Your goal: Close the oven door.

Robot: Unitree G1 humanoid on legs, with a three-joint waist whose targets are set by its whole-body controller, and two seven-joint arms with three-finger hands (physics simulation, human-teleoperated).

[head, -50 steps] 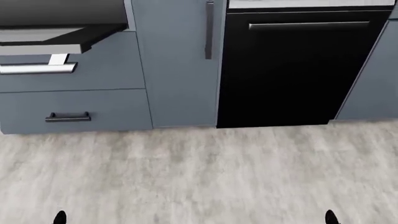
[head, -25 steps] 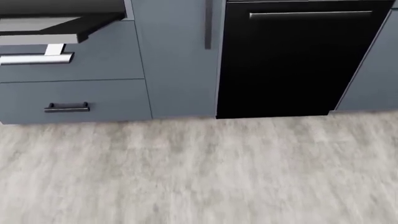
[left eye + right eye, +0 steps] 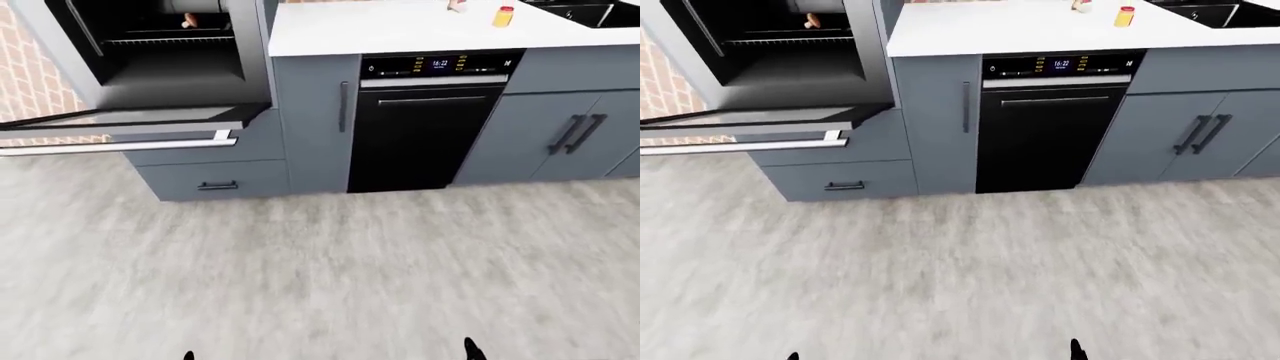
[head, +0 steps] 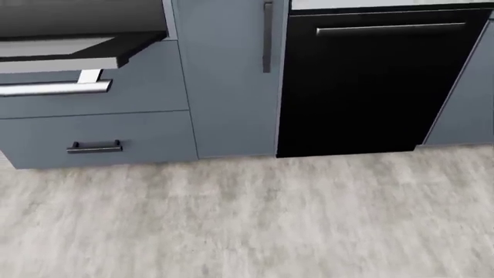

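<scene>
The oven (image 3: pixel 160 45) is at the top left of the left-eye view, its cavity open with a rack inside. Its door (image 3: pixel 130 120) hangs down flat and sticks out over the floor, with a silver bar handle (image 3: pixel 110 144) along its edge. The head view shows only the door's right end (image 4: pixel 69 55) and handle (image 4: pixel 54 88) at the upper left. Two small dark tips, one at the left (image 3: pixel 187 355) and one at the right (image 3: pixel 470 347), poke in at the bottom edge, far from the door. I cannot tell the state of either hand.
A black dishwasher (image 3: pixel 420 135) stands right of the oven, past a narrow grey cabinet (image 3: pixel 315 120). A drawer (image 3: pixel 215 180) sits under the oven. A white counter (image 3: pixel 400 30) carries a yellow bottle (image 3: pixel 503 16). Grey cabinet doors (image 3: pixel 570 135) are at the right. Wood floor (image 3: pixel 320 270) lies between me and them.
The whole head view bobbed: cabinets slid up, then back down and slightly right, so the camera moved. The two dark tips seen at its bottom edge a second ago no longer show there.
</scene>
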